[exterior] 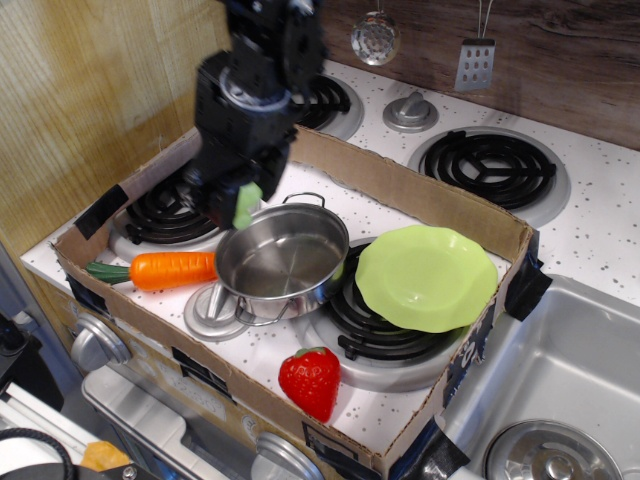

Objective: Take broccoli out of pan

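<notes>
Polished mirror-bright steel on the pan, glossy plastic on the carrot and strawberry, smooth lime plate, matt brown cardboard box, speckled white stovetop, wood-grain wall.

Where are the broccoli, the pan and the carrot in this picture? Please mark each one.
broccoli [246, 203]: the only camera view, on the pale green part showing between the jaws.
pan [275, 262]: same view, on the bare steel floor inside.
carrot [172, 270]: same view, on the middle of the orange body.
</notes>
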You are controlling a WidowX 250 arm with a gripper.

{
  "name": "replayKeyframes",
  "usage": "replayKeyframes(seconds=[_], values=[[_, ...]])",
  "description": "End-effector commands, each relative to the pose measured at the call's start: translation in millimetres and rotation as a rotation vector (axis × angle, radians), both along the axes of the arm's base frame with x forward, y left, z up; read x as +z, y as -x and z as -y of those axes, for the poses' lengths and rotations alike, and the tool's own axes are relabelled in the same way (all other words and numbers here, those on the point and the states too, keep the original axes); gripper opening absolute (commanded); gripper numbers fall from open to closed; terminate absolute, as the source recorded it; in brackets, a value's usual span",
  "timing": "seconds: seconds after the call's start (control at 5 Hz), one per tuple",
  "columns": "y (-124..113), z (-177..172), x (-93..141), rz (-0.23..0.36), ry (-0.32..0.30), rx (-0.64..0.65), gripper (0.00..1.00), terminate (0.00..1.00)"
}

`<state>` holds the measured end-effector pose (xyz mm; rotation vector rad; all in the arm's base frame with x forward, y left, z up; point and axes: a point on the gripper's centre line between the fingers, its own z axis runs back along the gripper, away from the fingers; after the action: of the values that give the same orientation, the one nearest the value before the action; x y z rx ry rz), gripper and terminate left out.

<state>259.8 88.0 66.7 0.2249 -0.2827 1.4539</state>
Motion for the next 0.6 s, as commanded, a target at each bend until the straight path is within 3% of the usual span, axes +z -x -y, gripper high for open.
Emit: replayKeyframes(seconds=[0.0,0.4], values=[[-29,-50,12,0.095,-0.089,-0.240,0.00,0.00],[-52,-66,-11,0.156,-0.078,-0.329,0.00,0.00]])
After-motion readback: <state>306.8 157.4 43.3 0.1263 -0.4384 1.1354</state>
